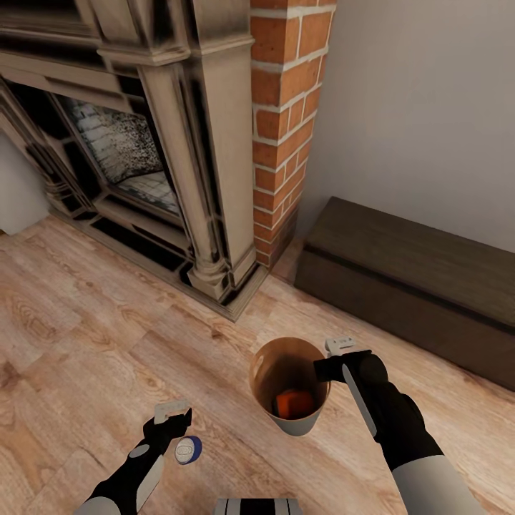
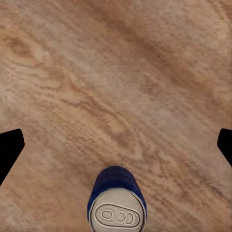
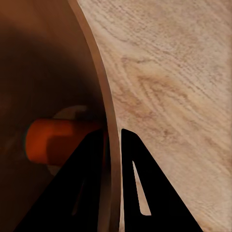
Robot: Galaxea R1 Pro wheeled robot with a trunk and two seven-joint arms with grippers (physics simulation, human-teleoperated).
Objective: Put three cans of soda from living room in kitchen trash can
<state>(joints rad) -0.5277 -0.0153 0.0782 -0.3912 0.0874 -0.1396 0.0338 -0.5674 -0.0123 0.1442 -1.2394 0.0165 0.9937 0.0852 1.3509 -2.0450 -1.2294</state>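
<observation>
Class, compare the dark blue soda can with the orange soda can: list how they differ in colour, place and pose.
The blue can is dark blue; the orange can is orange. The blue can is outside the bin, next to the left gripper; the orange can lies at the bottom of the bin, which the right gripper grips by its rim. Both are small drink cans.

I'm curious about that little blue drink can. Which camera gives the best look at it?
The left wrist view: the blue can shows close up, its silvery top with the pull tab and its blue side above the wood floor. The head view shows it small, beside the left hand.
</observation>
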